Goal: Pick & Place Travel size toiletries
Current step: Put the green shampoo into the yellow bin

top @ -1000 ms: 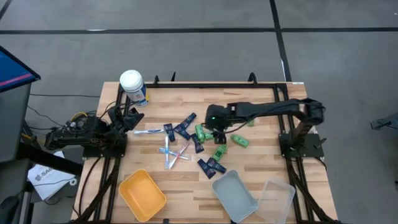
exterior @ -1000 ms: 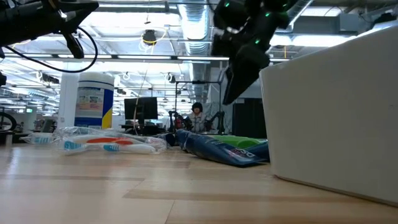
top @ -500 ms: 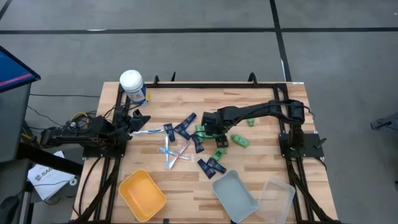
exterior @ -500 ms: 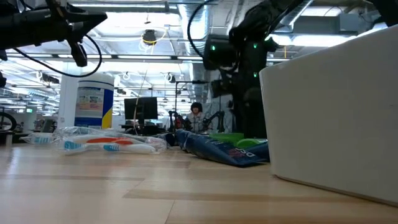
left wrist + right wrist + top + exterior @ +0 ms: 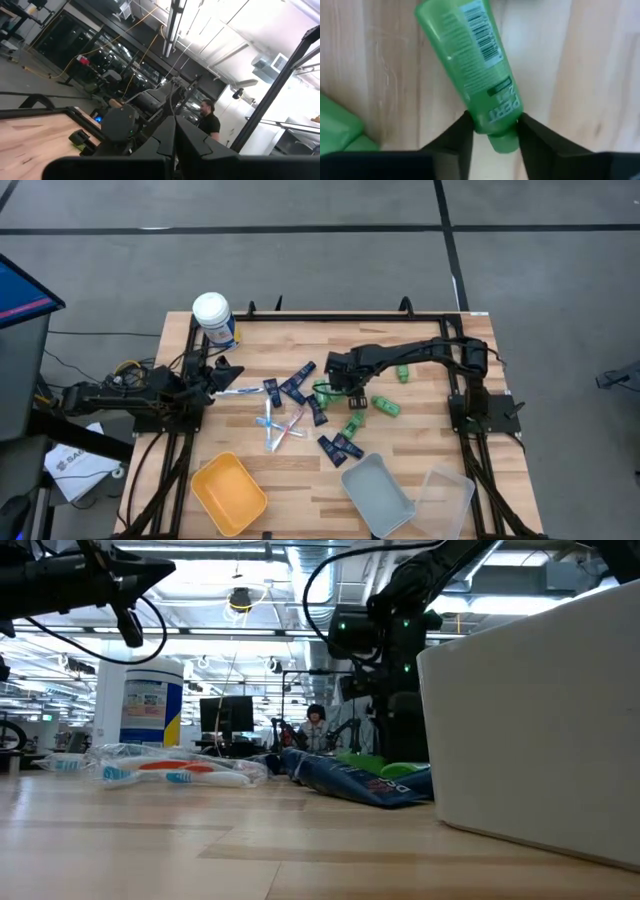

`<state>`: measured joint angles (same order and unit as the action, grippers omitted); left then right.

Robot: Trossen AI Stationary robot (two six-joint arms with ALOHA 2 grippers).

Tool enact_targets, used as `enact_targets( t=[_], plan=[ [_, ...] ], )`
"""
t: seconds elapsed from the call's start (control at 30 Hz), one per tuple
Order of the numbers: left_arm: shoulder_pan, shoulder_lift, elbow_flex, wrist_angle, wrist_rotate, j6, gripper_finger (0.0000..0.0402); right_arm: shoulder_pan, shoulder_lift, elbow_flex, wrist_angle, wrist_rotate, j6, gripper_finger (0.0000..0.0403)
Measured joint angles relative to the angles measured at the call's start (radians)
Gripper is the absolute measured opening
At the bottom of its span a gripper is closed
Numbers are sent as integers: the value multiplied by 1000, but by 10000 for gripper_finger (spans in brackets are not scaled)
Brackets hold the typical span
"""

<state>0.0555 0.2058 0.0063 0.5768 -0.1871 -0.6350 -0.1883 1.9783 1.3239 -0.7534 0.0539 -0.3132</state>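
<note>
Wooden table (image 5: pixel 420 448), right gripper (image 5: pixel 492 131) apparently clasping green bottle (image 5: pixel 470 75)

The bottle (image 5: pixel 472 70) is coloured bright green, with a black barcode on a white patch. The tubes (image 5: pixel 297 385) are coloured dark navy. The canister (image 5: pixel 213 318) is given a white lid and a blue and yellow label. The bin (image 5: pixel 229 494) is coloured yellow.

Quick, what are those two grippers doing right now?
Left gripper: closed, holding nothing.
Right gripper: closed on a green bottle lying on the table.
</note>
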Motion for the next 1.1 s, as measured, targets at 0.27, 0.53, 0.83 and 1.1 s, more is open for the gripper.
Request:
enact_targets(
  t=[0.27,0.53,0.83,1.1],
  plan=[
    [0,0,0,10,-4,0,2,1,-20,-3,6,-37,0,43],
    [0,0,0,17,-4,1,2,2,-52,-3,-18,-55,0,22],
    [0,0,0,19,-7,0,2,-8,-98,-5,-46,-50,-124,143],
    [0,0,0,20,-8,-1,2,-40,-94,-2,23,-25,-257,230]
  ],
)
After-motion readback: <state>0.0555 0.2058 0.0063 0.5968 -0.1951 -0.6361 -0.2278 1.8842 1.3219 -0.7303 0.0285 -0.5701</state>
